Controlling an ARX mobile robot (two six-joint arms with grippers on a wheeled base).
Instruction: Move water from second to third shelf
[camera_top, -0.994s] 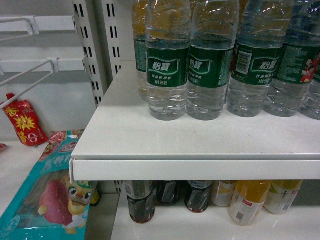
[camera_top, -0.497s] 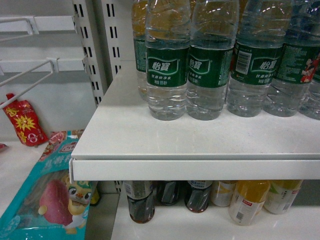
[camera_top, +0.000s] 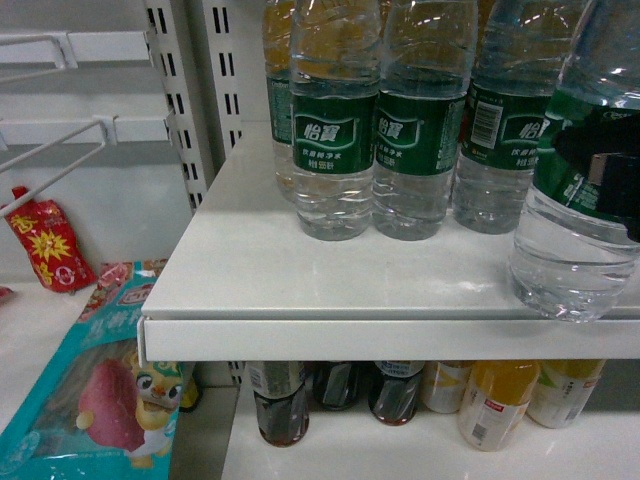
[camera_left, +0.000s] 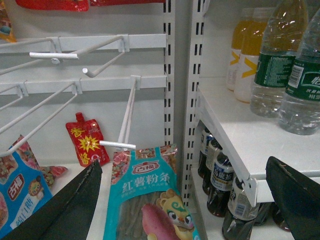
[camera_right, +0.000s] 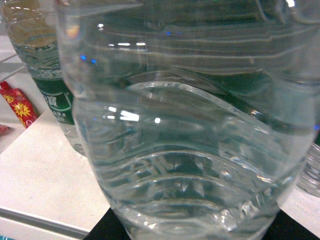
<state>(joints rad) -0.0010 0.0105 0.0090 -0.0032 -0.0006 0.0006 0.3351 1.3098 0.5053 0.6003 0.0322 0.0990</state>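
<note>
A clear ribbed water bottle (camera_top: 572, 255) with a dark green label stands out at the front right of the white shelf (camera_top: 300, 290), its base close to the shelf's front edge. My right gripper (camera_top: 603, 168) is shut on the water bottle at its label. In the right wrist view the same bottle (camera_right: 190, 150) fills the frame. I cannot tell whether its base touches the shelf. Several more water bottles (camera_top: 335, 130) stand in a row behind. My left gripper (camera_left: 185, 205) is open and holds nothing, low beside the shelf's left end.
Dark tea bottles (camera_top: 280, 400) and yellow drink bottles (camera_top: 495, 400) stand on the shelf below. A slotted upright (camera_top: 185, 100) bounds the shelf's left side. Left of it are wire hooks (camera_left: 120, 125), a teal snack packet (camera_left: 147, 200) and a red sauce pouch (camera_top: 45, 245).
A water bottle held by my right gripper has come into the head view at the front right of the shelf. Earlier frames showed no gripper there. The other bottles have not moved.
</note>
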